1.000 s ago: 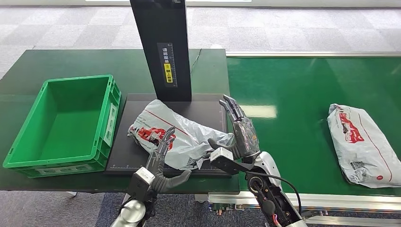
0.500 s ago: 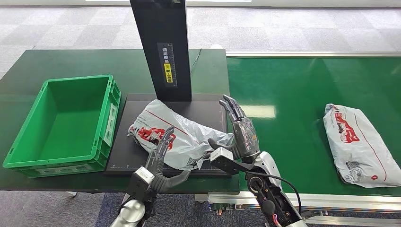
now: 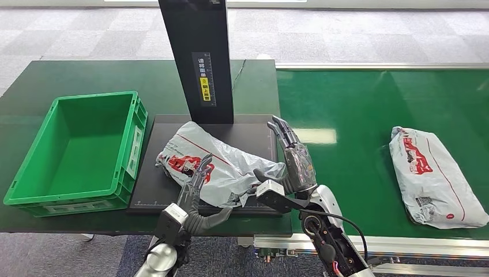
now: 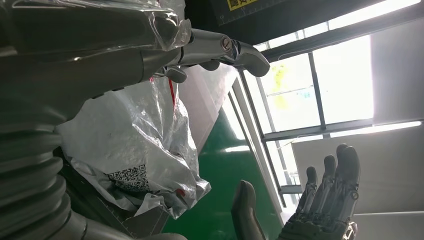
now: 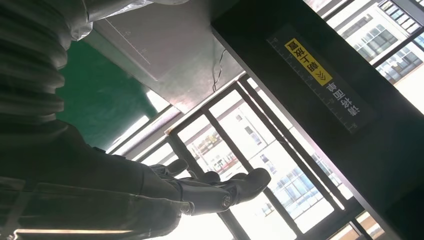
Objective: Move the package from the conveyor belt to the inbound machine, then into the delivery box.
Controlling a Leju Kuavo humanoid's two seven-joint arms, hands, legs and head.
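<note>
Green crate (image 3: 81, 153) and black scanner base (image 3: 173, 190) on dark table (image 3: 69, 78).

The right hand (image 5: 150, 192) is reaching out with its dark fingers (image 5: 225, 187) stretched straight and holding nothing. Beyond them a black post (image 5: 350, 100) is standing, carrying a yellow label (image 5: 308, 61), beside a grey platform (image 5: 165, 45) and green surface (image 5: 100, 100).

A dark green tabletop (image 3: 69, 81) stands on a floor of grey carpet tiles (image 3: 357, 34), while tall windows with dark frames (image 5: 260, 145) let in bright daylight beside a pale wall (image 4: 395, 65).
</note>
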